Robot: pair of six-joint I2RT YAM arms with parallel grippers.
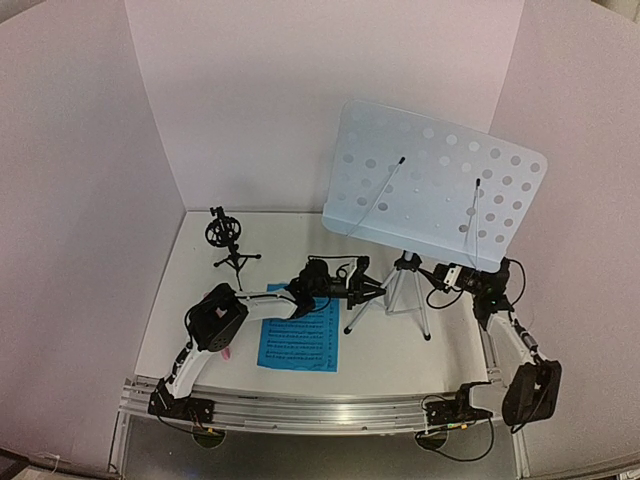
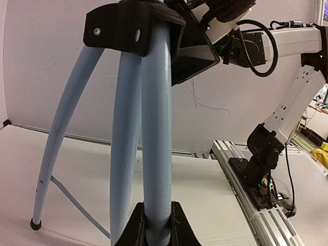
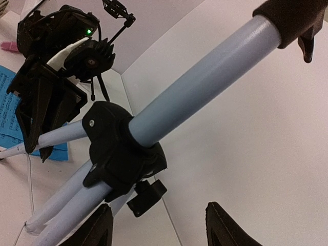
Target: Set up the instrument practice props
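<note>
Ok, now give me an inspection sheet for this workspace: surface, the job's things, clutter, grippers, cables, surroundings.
Surface: white table, with the props on it.
Job's things: music stand upright on its tripod, right of centre; blue sheet-music page lying flat by the left arm; pink microphone lying near it, mostly hidden; black mic mount standing at the back left, no microphone in it.
Clutter: nothing seen.
Grippers: left gripper shut on one of the stand's tripod legs; right gripper open, close to the leg hub, not gripping.
Cables: black cable looped at the right wrist; similar loops on the left arm.
Surroundings: white panels on three sides.
</note>
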